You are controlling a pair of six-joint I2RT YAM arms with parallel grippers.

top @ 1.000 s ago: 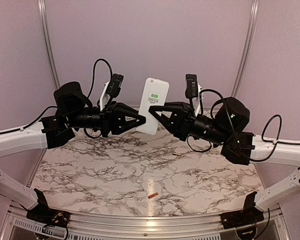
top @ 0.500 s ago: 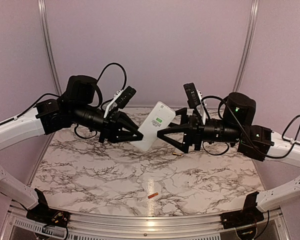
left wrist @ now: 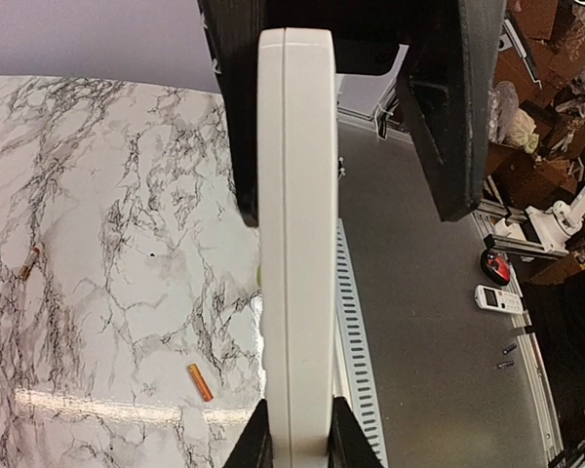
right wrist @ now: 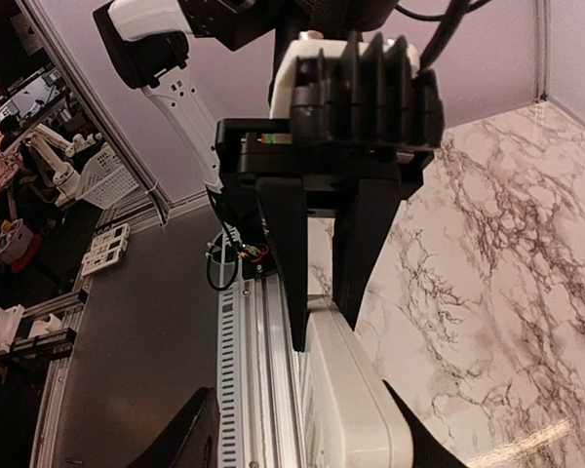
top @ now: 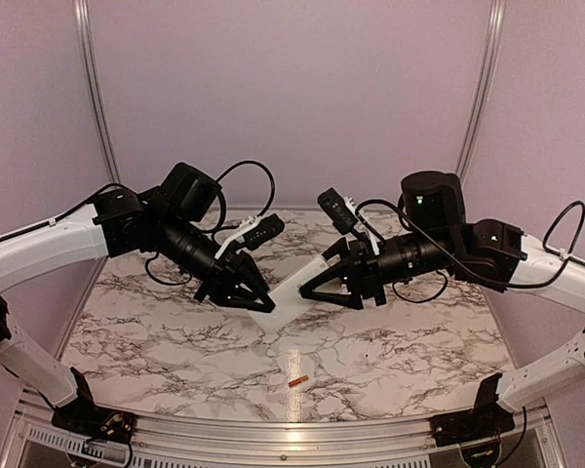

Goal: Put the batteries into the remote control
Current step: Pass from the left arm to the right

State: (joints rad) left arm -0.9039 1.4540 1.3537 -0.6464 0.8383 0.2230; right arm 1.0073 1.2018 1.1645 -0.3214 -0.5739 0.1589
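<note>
The white remote control (top: 294, 289) hangs tilted well above the marble table, between my two grippers. My left gripper (top: 266, 300) is shut on its lower end. The left wrist view shows the remote (left wrist: 294, 244) edge-on, with the fingertips (left wrist: 258, 447) pressed to both faces. My right gripper (top: 310, 281) is open and straddles the other end. In the right wrist view one finger (right wrist: 190, 439) stands apart from the remote (right wrist: 356, 409). An orange battery (top: 297, 380) lies near the table's front, also seen as the orange battery (left wrist: 200, 382). A second small battery (left wrist: 29, 263) lies farther off.
The slotted aluminium front rail (left wrist: 356, 370) of the table runs along the front edge. Beyond it lies grey floor with a white handheld device (left wrist: 495, 297). Lilac walls close in the back and sides of the marble table (top: 175, 341).
Both arms came down from head height towards the table. The remote tipped from upright to a low slant. The right gripper let go of it and now stands open around its end.
</note>
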